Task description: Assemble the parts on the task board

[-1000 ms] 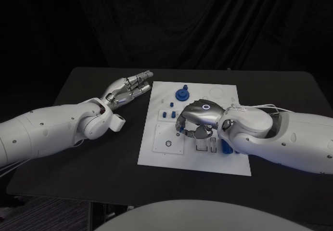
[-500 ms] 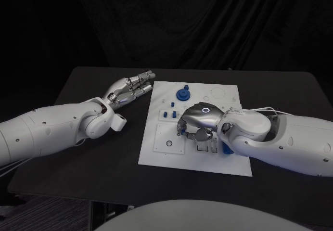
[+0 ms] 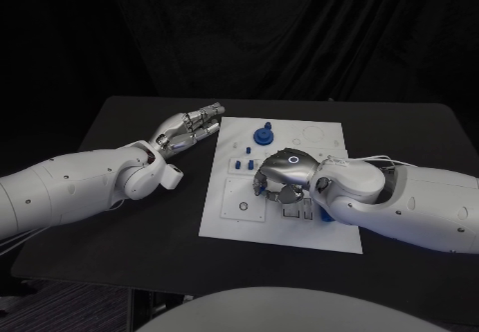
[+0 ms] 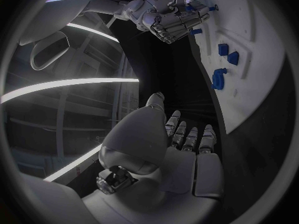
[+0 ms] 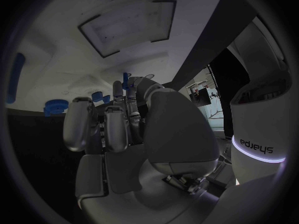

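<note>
The white task board (image 3: 232, 214) lies in the middle of the black table. My right hand (image 3: 282, 178) is curled over the board's centre, and its fingertips pinch a small blue part (image 5: 126, 79) just above the white surface. The left wrist view shows that hand (image 4: 172, 18) from across the board. A blue gear-like part (image 3: 264, 133) stands near the board's far edge, and two small blue blocks (image 3: 243, 164) sit below it. My left hand (image 3: 190, 127) lies open by the board's far left corner, holding nothing, its fingers (image 4: 190, 137) stretched out.
A square recess (image 3: 243, 197) with a small ring in it is on the board's left side. Another blue part (image 3: 327, 216) stands beside my right wrist. Black table (image 3: 120, 235) surrounds the board.
My right hand has sunk slightly toward the board and nearer its slots. The left hand and the parts on the board have stayed put.
</note>
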Robot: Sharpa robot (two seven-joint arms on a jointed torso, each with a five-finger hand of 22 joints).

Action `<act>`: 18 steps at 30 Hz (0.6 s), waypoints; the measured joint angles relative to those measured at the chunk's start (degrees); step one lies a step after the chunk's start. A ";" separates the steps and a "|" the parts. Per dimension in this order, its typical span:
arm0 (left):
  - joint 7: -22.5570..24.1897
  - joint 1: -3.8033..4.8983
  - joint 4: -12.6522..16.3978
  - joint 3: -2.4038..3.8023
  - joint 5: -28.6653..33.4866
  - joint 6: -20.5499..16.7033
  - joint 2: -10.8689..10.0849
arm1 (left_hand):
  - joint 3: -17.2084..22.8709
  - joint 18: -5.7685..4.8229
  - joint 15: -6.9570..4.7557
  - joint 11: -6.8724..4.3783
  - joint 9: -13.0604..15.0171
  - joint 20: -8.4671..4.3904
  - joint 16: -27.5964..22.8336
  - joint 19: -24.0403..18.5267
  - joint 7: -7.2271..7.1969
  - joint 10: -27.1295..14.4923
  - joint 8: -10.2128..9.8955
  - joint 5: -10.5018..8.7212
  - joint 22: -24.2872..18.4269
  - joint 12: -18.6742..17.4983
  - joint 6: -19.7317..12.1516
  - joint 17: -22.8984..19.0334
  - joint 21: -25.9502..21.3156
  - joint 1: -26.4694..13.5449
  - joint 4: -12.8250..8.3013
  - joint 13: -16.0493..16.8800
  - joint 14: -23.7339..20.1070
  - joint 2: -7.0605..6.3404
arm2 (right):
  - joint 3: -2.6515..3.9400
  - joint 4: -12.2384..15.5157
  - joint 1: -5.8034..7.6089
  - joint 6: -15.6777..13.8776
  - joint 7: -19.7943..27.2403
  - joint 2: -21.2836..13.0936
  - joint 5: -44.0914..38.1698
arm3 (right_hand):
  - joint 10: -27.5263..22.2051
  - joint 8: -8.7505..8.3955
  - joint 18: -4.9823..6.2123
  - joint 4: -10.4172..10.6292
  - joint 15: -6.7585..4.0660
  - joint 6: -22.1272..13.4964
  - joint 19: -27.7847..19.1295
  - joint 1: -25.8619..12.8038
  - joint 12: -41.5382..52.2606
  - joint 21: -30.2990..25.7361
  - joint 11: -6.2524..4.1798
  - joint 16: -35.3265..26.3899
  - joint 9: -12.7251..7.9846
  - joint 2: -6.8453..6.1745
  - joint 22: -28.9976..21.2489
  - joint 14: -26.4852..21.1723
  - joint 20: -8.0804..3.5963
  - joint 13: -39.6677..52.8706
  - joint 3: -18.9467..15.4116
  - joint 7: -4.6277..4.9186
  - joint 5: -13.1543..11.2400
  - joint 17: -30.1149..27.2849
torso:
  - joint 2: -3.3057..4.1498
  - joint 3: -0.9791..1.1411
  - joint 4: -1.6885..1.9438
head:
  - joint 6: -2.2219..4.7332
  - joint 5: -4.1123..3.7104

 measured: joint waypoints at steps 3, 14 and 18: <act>0.00 -0.03 -0.12 0.00 0.00 0.13 0.08 | 0.00 0.00 0.22 0.00 0.00 0.00 0.00 0.00 0.00 0.00 0.00 0.00 0.00 0.00 0.00 0.00 0.00 0.25 0.00 0.00 0.22 0.25 | 0.00 -0.05 -0.02 -0.05 0.01 0.12 -0.02 | 0.00 0.00 0.00 0.00 0.00 0.00 0.00 -0.07 0.00 0.00 0.00 0.00 0.03 -0.07 0.00 0.00 0.00 0.02 0.00 0.00 0.00 0.00 | -0.01 -0.02 0.03 | 0.00 0.08; 0.00 -0.20 -0.58 0.00 0.00 0.70 0.42 | 0.16 0.00 0.63 0.19 0.12 0.41 0.00 0.00 0.21 0.20 0.21 0.00 0.08 0.00 1.02 -0.05 0.00 0.25 -0.16 0.00 0.21 0.25 | -0.02 -0.07 -0.06 -0.12 0.03 0.56 -0.09 | 0.00 -0.04 0.00 0.00 0.00 -0.01 0.00 -0.07 -0.02 0.00 0.01 0.00 0.03 -0.07 -0.01 0.00 0.00 0.05 0.00 -0.01 0.00 -0.06 | -0.01 -0.04 0.01 | 0.00 0.13; 0.00 -0.22 -0.66 0.00 0.01 0.92 0.50 | 0.16 -0.01 0.83 0.40 0.12 0.41 0.00 0.00 0.21 -0.01 0.44 0.00 0.16 0.00 1.02 -0.05 0.00 0.25 -0.16 0.00 0.01 0.25 | -0.02 -0.07 -0.06 -0.12 0.03 0.65 -0.09 | -0.01 -0.05 0.00 0.00 0.00 -0.01 0.00 -0.07 -0.02 0.00 0.01 0.00 0.02 -0.07 -0.01 0.00 0.00 0.05 0.00 -0.01 0.00 -0.16 | 0.01 -0.02 0.02 | 0.00 0.13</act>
